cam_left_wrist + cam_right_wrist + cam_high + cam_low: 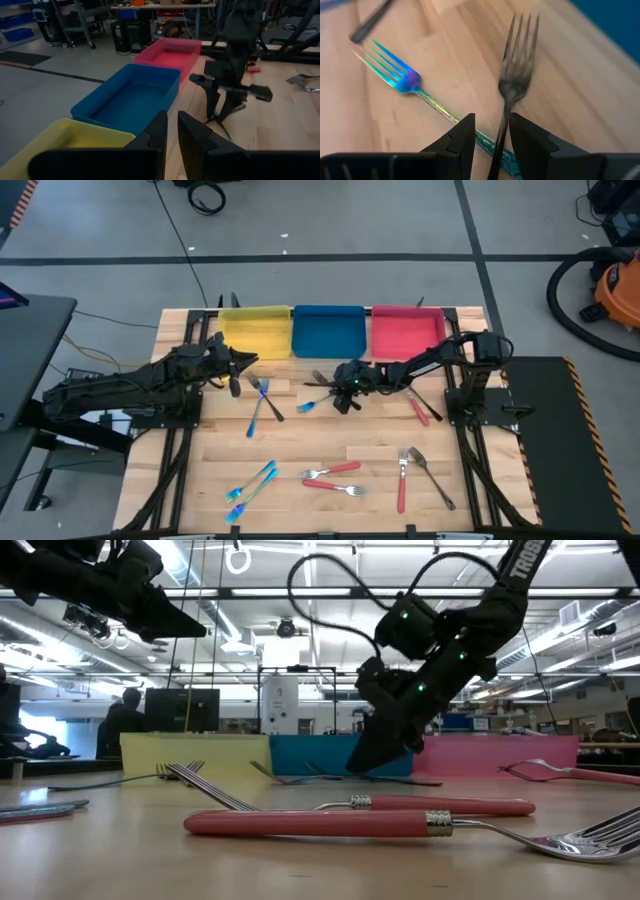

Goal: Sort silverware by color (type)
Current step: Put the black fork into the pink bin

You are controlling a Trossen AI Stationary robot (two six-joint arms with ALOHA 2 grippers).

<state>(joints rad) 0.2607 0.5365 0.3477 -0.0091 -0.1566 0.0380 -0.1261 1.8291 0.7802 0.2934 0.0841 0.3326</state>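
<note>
Dark grey metal fork: stiff, light, slick; right gripper open around slim handle. Left gripper narrow, empty.

Foreground: two red-handled forks lie side by side on the wooden surface, tines pointing opposite ways.
Right edge: another red-handled fork lies farther back.
Left: dark fork tines poke up near the yellow tray; a bluish utensil lies flat at the edge.
Trays: yellow, blue tray and red tray side by side along the far side.
Right hand: lowered in front of the blue tray, tips at the surface; open around a dark fork's handle.
Left hand: raised high at upper left.
Background: a person at a monitor.
</note>
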